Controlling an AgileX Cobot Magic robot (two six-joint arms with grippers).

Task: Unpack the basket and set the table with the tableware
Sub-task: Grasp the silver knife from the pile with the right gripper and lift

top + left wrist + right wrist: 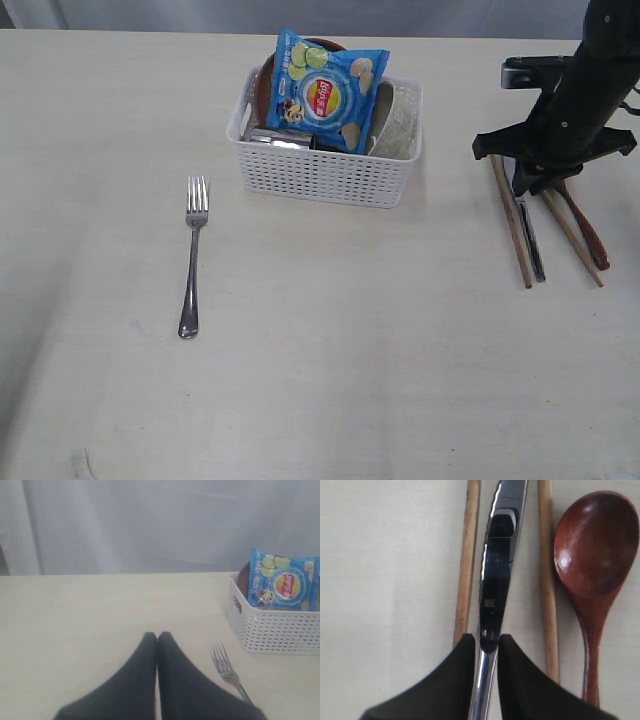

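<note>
**Right jaws pinch the knife; left jaws closed and empty**

Jaws of the right gripper (486, 639) stand narrow, both fingers against the sides of the steel knife (495, 580) at its handle. The blade runs straight out ahead of the tips over the table (385, 580). The wooden chopsticks (467, 555) lie one on either flank of the knife, just outside each finger. The reddish-brown spoon (595, 545) lies beyond one chopstick, hollow side up.

Jaws of the left gripper (157, 636) are pressed together with nothing between them. The fork (227, 672) lies well beyond and below its tips, off to one side. Farther out on that side stands the basket (275, 630), holding the chip bag (285, 582), brown plate (265, 85), cream bowl (398, 125) and steel cup (275, 138).
</note>
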